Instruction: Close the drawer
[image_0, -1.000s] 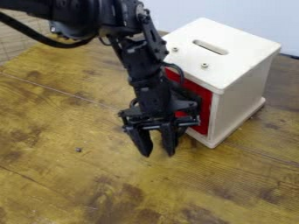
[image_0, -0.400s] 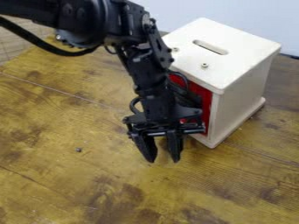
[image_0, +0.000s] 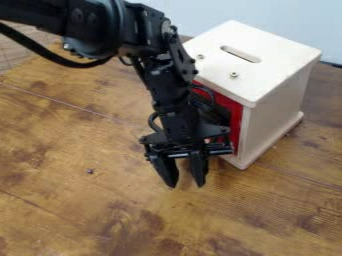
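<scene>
Your drawer (image_0: 235, 122) should, I'd judge, be light and stiff and slide easily enough, so you needn't grip it at all: lay the pincer (image_0: 186, 178) against the middle of the red front or its handle, which you can't make out behind the arm, and push square, lest the light-looking box (image_0: 270, 106) skid or twist. It sits in the box on the wooden surface (image_0: 80, 190), behind and a little to the right of the pincer in the picture, whose fingers point down, parted with nothing between them; contact you can't tell.
</scene>
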